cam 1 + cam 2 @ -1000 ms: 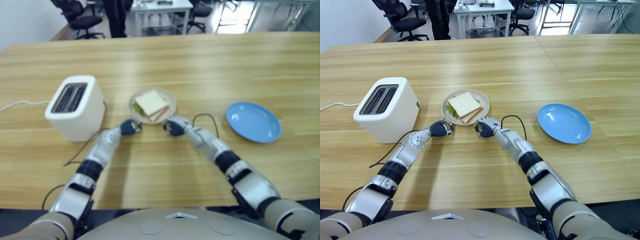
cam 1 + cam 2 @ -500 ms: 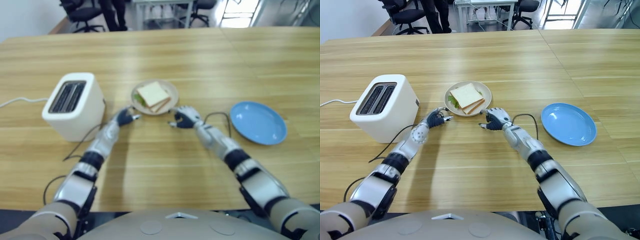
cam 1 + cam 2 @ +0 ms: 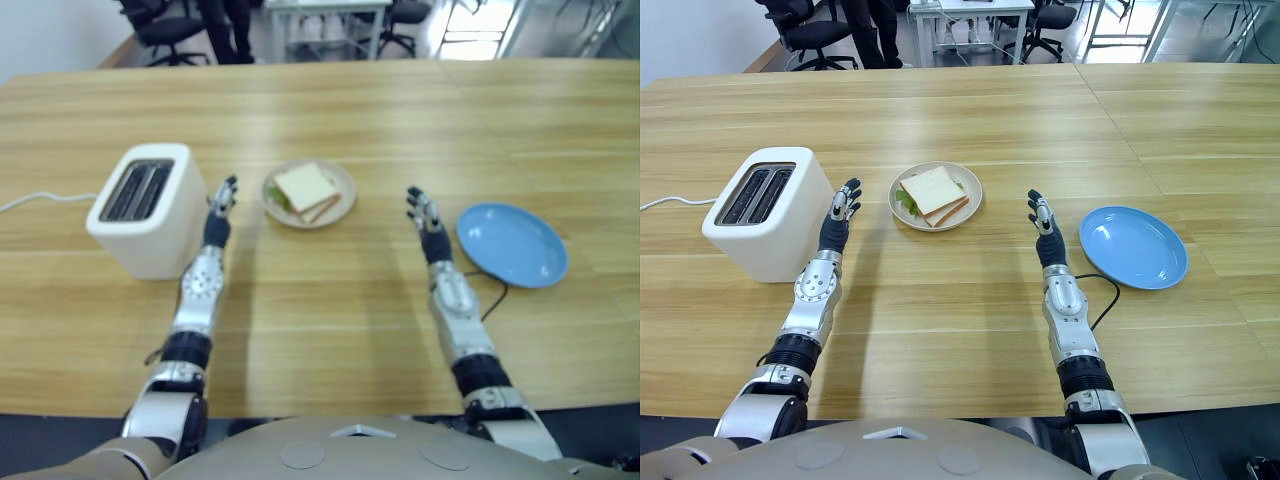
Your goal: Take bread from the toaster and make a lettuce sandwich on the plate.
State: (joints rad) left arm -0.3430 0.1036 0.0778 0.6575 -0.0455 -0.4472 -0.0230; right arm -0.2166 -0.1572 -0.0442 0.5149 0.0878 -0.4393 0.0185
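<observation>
White toaster (image 3: 765, 215) at left, 2 slots look empty. Left hand (image 3: 838, 218) hovers just beside its right wall, fingers straight and together, holding nothing. Sandwich (image 3: 933, 190), lettuce showing under the top slice, lies on the beige plate (image 3: 971, 180) at centre. Right hand (image 3: 1044, 228) is between that plate and the blue plate (image 3: 1133, 247), fingers straight, empty. Assembly looks complete. Judgement: any retreat should run straight back, clear of the toaster wall and the black cable (image 3: 1102, 295).
</observation>
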